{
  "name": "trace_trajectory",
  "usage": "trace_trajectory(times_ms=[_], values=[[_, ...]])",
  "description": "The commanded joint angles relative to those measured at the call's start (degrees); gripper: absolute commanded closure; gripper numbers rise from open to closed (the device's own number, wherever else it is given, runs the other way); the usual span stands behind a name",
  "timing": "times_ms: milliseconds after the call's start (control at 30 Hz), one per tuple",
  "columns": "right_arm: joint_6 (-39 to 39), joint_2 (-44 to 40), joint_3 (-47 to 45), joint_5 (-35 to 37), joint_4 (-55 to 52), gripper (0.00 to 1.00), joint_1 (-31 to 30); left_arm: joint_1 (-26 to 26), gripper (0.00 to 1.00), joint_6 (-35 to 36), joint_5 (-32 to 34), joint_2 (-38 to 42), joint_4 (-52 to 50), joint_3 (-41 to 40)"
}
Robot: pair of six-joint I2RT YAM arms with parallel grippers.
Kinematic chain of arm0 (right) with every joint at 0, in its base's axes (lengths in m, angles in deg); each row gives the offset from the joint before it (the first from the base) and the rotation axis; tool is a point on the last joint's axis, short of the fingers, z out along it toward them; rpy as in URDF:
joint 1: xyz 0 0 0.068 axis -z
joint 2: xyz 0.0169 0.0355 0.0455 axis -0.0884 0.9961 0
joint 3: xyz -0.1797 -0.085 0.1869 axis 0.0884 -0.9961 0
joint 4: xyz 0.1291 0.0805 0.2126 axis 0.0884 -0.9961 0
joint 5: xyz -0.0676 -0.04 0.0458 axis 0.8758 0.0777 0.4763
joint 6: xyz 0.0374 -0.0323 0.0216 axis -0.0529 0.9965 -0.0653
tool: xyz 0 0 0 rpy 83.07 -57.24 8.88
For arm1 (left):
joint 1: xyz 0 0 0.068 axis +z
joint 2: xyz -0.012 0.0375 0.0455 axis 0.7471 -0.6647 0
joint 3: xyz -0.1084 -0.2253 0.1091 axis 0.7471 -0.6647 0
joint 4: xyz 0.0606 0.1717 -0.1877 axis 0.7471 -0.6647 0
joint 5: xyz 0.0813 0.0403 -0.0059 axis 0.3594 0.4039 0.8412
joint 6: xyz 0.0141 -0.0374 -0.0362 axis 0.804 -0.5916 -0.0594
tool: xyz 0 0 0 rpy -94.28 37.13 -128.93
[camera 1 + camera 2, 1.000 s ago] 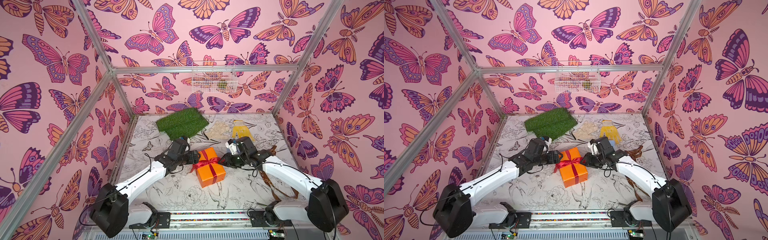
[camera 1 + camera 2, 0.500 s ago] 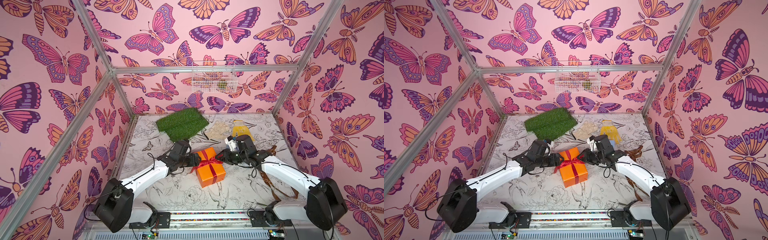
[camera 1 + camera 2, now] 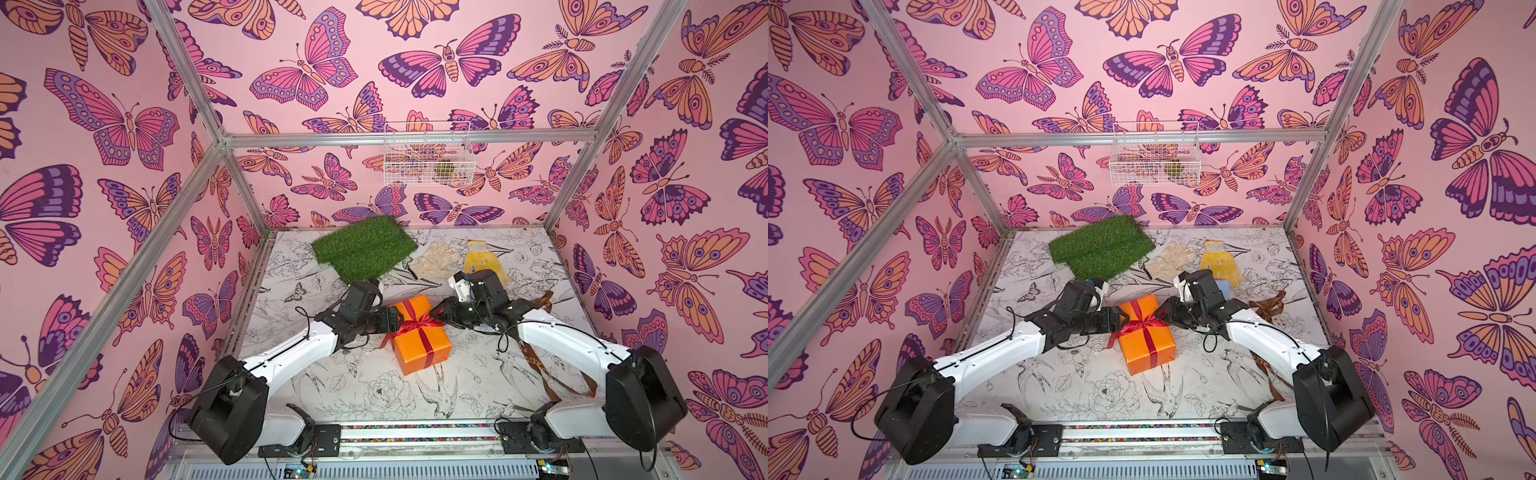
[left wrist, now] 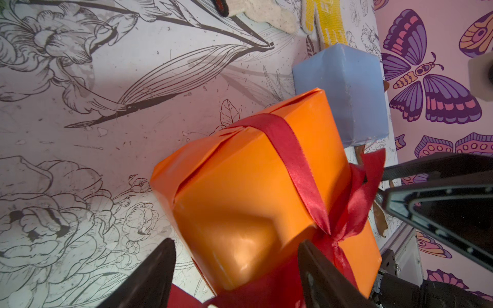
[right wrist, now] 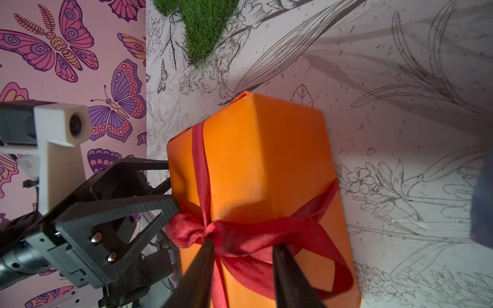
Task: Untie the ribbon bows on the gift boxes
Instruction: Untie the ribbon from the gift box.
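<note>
The orange gift box [image 3: 415,353] is found at the middle of the table [image 3: 374,395], set askew, its wrapping smooth with folded flaps at the far end. A shiny red ribbon [image 3: 419,323] is bound crosswise round it and tied in a bow on the top face. The knot sits at the crossing, loops spread left and right, and one tail hangs down the left side. The light blue gift box [image 4: 344,93] is noted just beyond the orange one, to the far right, with no ribbon on the faces shown. In both top views it is largely hidden by the right arm. A brown ribbon [image 3: 540,301] lies loose on the table at the right, its strands trailing toward the near edge.

Both arms are extended low from the near side and meet at the orange box. The left gripper [image 4: 237,241] is held at the box's left side with its jaws well apart, the box's upper edge between them. The right gripper [image 5: 244,243] is set at the bow from the right with its jaws partly apart. The knot and one loop lie between the fingertips [image 5: 200,272], and a firm pinch is not shown.
</note>
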Motion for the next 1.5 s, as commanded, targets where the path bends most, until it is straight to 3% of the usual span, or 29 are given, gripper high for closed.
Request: trace_trajectory(times_ms=[0, 433, 900, 1100, 1233, 1467], values=[[0.5, 0.1, 2.6, 2.7, 0.4, 0.58, 0.4, 0.1, 0.25, -0.2, -0.7, -0.6, 0.6, -1.3], [-0.5, 0.8, 4.2, 1.0, 3.5, 0.61, 0.4, 0.1, 0.25, -0.3, -0.9, -0.6, 0.9, -1.7], [0.3, -0.1, 2.7, -5.3, 7.5, 0.65, 0.4, 0.1, 0.25, -0.3, -0.9, -1.1, 1.1, -1.8], [1.4, 1.9, 4.0, -4.0, 5.8, 0.65, 0.4, 0.1, 0.25, -0.5, -0.8, -1.0, 1.2, -1.9], [3.1, 3.9, 5.1, -2.4, 2.8, 0.70, 0.4, 0.1, 0.25, -0.4, -0.8, -1.0, 1.3, -1.9], [4.5, 2.8, 5.0, -0.6, 0.8, 0.90, 0.4, 0.1, 0.25, -0.4, -0.3, -1.0, 1.5, -2.3]])
